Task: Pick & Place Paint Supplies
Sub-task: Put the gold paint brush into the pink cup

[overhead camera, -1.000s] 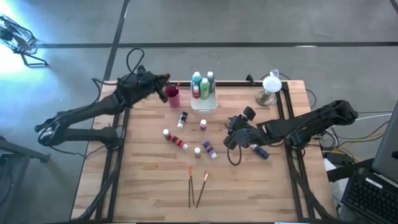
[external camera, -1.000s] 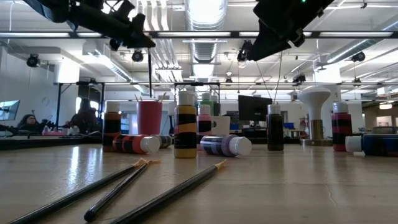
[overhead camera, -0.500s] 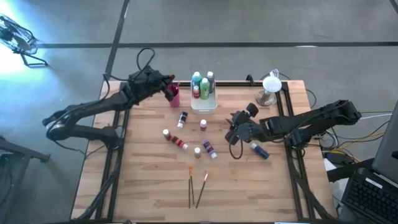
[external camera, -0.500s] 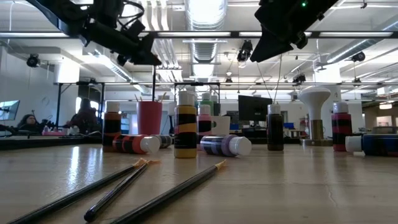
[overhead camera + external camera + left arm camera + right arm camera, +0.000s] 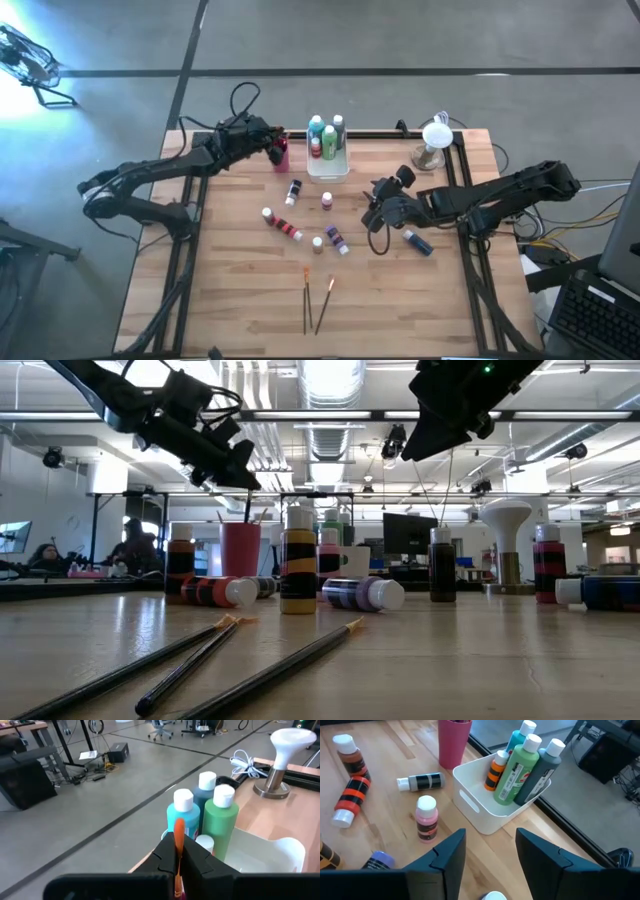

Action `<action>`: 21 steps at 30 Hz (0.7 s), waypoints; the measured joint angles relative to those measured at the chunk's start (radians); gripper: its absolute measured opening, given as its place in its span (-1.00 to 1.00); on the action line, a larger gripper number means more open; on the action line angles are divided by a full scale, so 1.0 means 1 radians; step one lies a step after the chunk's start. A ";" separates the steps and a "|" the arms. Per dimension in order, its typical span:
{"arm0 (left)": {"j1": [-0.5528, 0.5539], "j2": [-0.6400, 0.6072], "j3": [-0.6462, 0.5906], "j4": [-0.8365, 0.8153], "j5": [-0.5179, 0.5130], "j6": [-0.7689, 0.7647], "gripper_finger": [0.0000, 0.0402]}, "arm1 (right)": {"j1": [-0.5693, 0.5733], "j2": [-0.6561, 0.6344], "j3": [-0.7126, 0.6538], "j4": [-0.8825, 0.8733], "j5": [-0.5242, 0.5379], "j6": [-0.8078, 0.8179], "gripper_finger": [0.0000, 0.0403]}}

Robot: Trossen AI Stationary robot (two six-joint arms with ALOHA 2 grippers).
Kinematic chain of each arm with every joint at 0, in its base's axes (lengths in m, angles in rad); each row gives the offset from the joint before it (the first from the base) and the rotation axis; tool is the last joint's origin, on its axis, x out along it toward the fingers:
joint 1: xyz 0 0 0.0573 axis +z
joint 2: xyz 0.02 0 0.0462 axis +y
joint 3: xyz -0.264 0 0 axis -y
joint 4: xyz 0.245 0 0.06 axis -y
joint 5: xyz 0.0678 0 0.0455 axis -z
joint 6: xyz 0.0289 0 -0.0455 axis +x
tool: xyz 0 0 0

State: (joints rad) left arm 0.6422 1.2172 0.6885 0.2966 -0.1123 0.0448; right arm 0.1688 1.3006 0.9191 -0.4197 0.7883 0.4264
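Left gripper (image 5: pixel 272 146) is seen at upper centre-left of the high view, over the magenta cup (image 5: pixel 280 155); its fingers (image 5: pixel 200 860) are clamped together on an orange paintbrush (image 5: pixel 178 851), handle pinched between them; right gripper (image 5: pixel 372 215) is held above the tabletop (image 5: pixel 240 290) right of centre, fingers (image 5: pixel 542 855) apart, nothing held; white tray (image 5: pixel 330 170) at upper centre holds upright teal, green and grey bottles plus a small orange one (image 5: pixel 495 770); pink bottle (image 5: pixel 326 201) stands just below the tray; black-striped bottle (image 5: pixel 294 190) lies to its left; red bottle (image 5: pixel 285 227) and purple bottle (image 5: pixel 337 240) lie mid-frame; blue bottle (image 5: pixel 417 241) lies just right of the right gripper; three paintbrushes (image 5: pixel 316 300) lie together at lower centre
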 joint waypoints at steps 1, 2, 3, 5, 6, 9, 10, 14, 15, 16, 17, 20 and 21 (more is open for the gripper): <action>0.000 0.003 -0.008 0.006 0.000 -0.003 -0.96 | 0.000 0.000 -0.002 0.000 0.000 0.000 -0.15; 0.000 0.004 -0.017 0.013 0.000 -0.008 -0.96 | 0.000 0.000 -0.004 0.000 0.000 0.000 -0.15; 0.000 0.004 -0.028 0.028 0.000 -0.014 -0.96 | 0.000 0.000 -0.005 -0.001 -0.001 0.000 -0.15; 0.000 0.004 -0.049 0.047 0.000 -0.024 -0.96 | 0.000 0.000 -0.008 0.000 -0.001 0.000 -0.17; 0.000 0.003 -0.056 0.051 0.000 -0.029 -0.96 | 0.000 0.000 -0.009 -0.001 -0.001 0.000 -0.18; 0.000 0.004 -0.070 0.050 0.000 -0.035 -0.96 | 0.000 0.000 -0.010 0.001 -0.001 0.000 -0.23; 0.000 0.003 -0.073 0.049 0.000 -0.039 -0.96 | 0.000 0.000 -0.011 0.003 -0.001 0.000 -0.25; 0.001 0.004 -0.081 0.051 -0.017 -0.048 -0.91 | -0.005 0.000 -0.011 0.008 -0.001 0.000 -0.31; 0.002 0.004 -0.084 0.053 -0.022 -0.048 -0.88 | -0.005 0.000 -0.011 0.008 -0.001 0.000 -0.32; 0.002 0.004 -0.087 0.054 -0.026 -0.048 -0.85 | -0.005 0.000 -0.011 0.008 -0.002 0.000 -0.33; 0.001 0.004 -0.089 0.053 -0.027 -0.048 -0.82 | -0.006 0.000 -0.011 0.008 -0.002 0.000 -0.34; 0.001 0.004 -0.089 0.055 -0.027 -0.047 -0.76 | -0.005 0.000 -0.011 0.008 -0.002 0.000 -0.36; 0.001 0.004 -0.089 0.056 -0.027 -0.044 -0.75 | -0.006 0.000 -0.011 0.008 -0.002 0.000 -0.37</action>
State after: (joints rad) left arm 0.6434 1.2209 0.5996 0.3521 -0.1394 0.0008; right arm 0.1631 1.3006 0.9085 -0.4122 0.7868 0.4263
